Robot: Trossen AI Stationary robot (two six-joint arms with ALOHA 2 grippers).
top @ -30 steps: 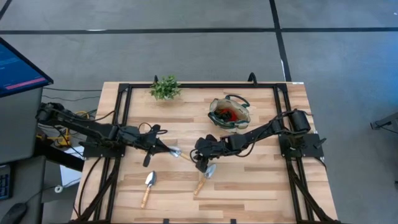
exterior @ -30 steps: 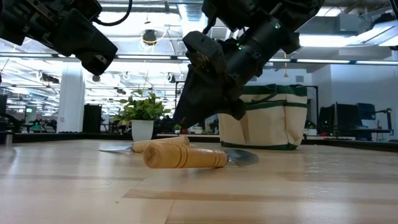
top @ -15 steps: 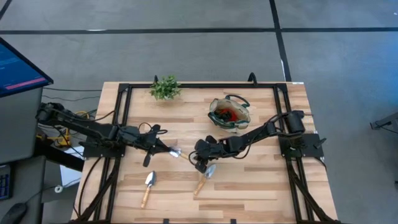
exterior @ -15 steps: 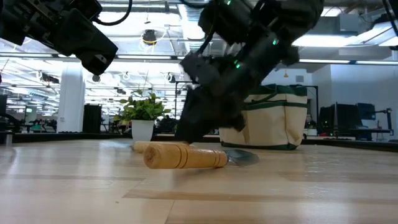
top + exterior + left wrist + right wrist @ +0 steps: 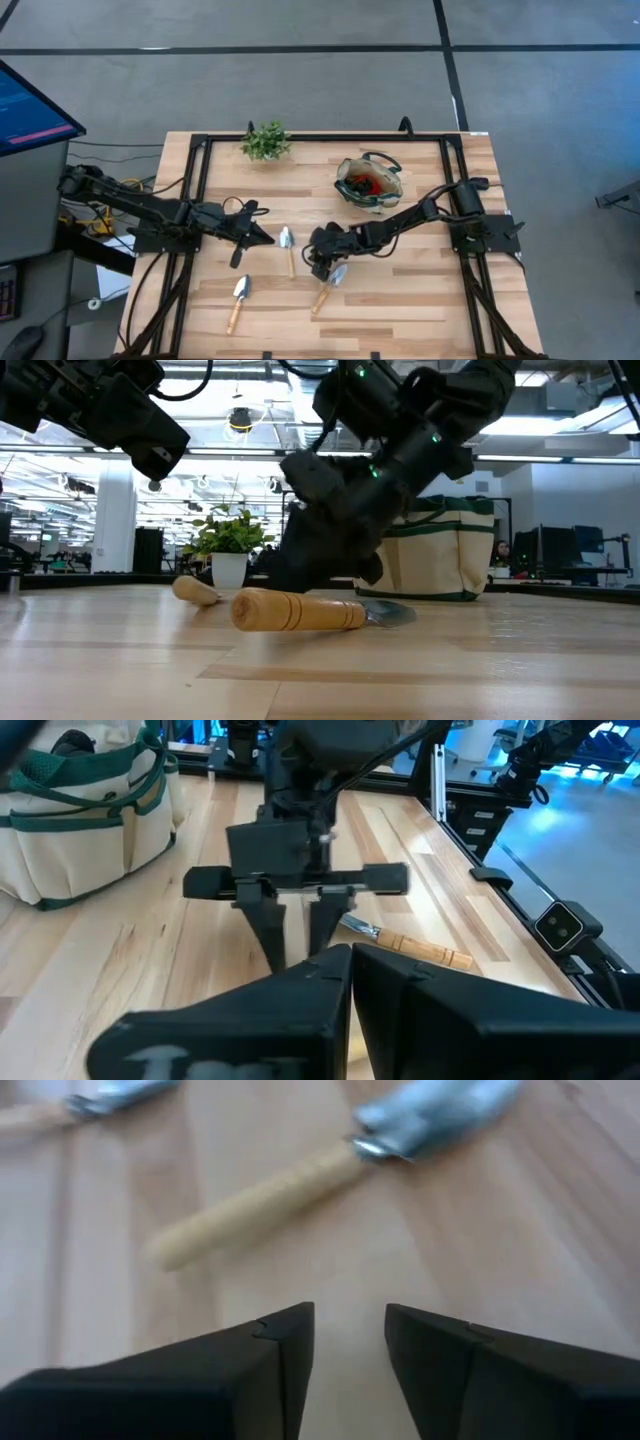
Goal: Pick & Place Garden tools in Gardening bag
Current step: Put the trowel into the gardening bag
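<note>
Right gripper (image 5: pixel 318 262), fingers parted and empty, hangs low at table centre beside a wooden-handled trowel (image 5: pixel 327 287) at its five o'clock, apparently lining up a pick; left gripper (image 5: pixel 262 236) waits clenched at nine o'clock.

surface (image 5: pixel 400 290): you see pale wooden planks, smooth, with a soft sheen and visible grain.
trowels (image 5: pixel 330 284): your hand tools have shiny silver metal heads and light, matt wooden handles; one handle (image 5: pixel 298 611) shows turned grooves.
bag (image 5: pixel 437 552): you're looking at beige woven cloth, matt, with dark green fabric trim.
right gripper (image 5: pixel 348 1342): matt black plastic-looking fingers.
frame (image 5: pixel 198 160): black metal rails, dull finish.
floor (image 5: pixel 300 70): grey, matt.
</note>
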